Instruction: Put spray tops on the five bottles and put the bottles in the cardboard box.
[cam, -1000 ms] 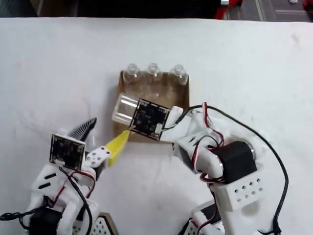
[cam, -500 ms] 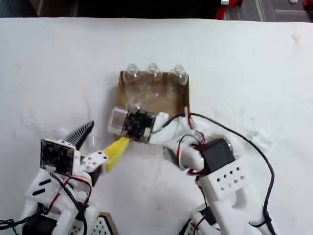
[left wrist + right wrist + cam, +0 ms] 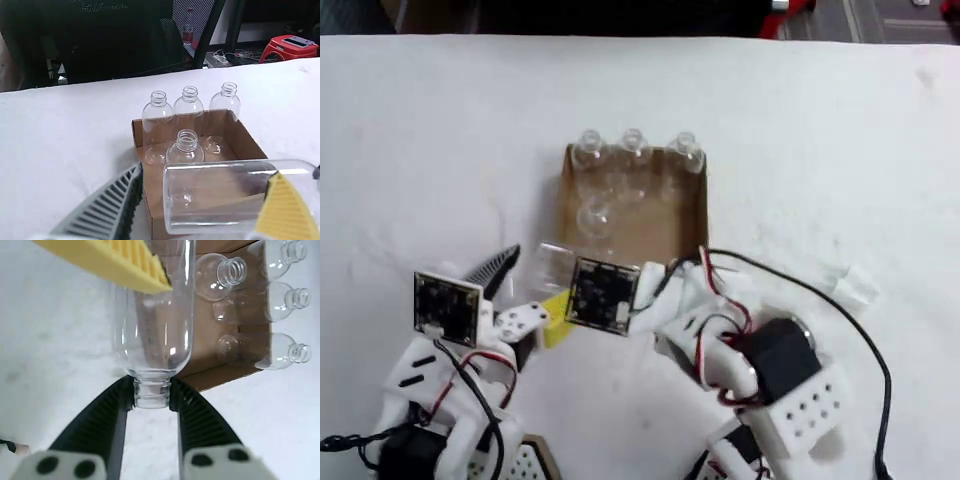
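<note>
While the right gripper (image 3: 152,390) clamps its black fingers tight on the neck of a clear plastic bottle (image 3: 155,325), I see that bottle lying on its side over the white tabletop (image 3: 440,130), just off the near left corner of the shallow brown cardboard box (image 3: 701,205). My left gripper (image 3: 205,172) is spread wide and holds nothing. Its grey ribbed finger (image 3: 107,210) sits apart from the bottle's base. Its yellow finger (image 3: 285,210) lies across the bottle's body, and I cannot tell whether the two touch.

Inside the box, three topless clear bottles (image 3: 633,143) stand in a row along the far wall, with a fourth bottle (image 3: 592,215) just in front of them.

From above, the right arm's camera board (image 3: 603,293) covers its fingers and the bottle's neck. The right wrist view cuts off the bottle's base.

A second ago this bottle hung over the box's near left corner. The right arm has since drawn it back toward the arms' bases, uncovering the fourth bottle.
</note>
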